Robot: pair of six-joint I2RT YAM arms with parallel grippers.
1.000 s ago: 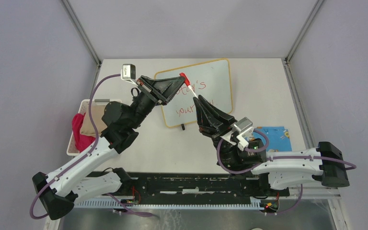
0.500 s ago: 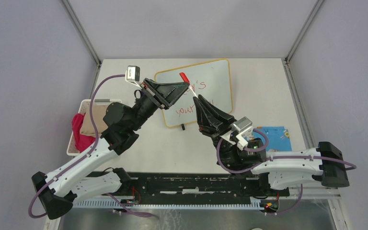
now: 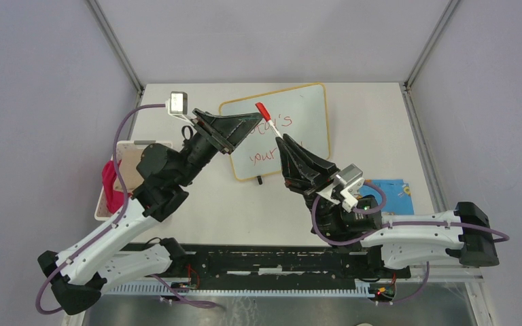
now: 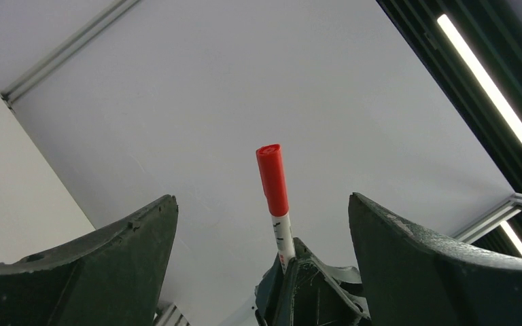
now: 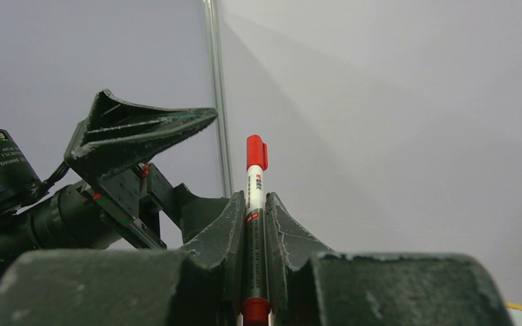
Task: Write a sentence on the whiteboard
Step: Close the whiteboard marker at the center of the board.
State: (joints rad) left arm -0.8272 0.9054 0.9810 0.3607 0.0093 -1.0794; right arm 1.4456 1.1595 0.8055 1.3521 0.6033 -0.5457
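Note:
The whiteboard (image 3: 307, 107) lies at the table's far middle, with the sentence (image 3: 265, 155) in red on it, partly hidden by both grippers. My right gripper (image 3: 287, 144) is shut on a white marker (image 3: 270, 122) with its red cap on, pointing up and away over the board. In the right wrist view the marker (image 5: 255, 178) stands upright in my right gripper (image 5: 255, 195). My left gripper (image 3: 253, 123) is open, its fingers (image 4: 132, 231) wide on either side of the capped marker (image 4: 272, 180) without touching it.
A white basket (image 3: 136, 143) with a pink cloth (image 3: 112, 190) sits at the table's left edge beside my left arm. A blue patterned cloth (image 3: 392, 191) lies right of the right wrist. Metal frame posts rise at the back corners.
My left gripper was shut on the marker's red cap and has opened wide, letting it go. The capped marker stays in my right gripper, which has barely moved.

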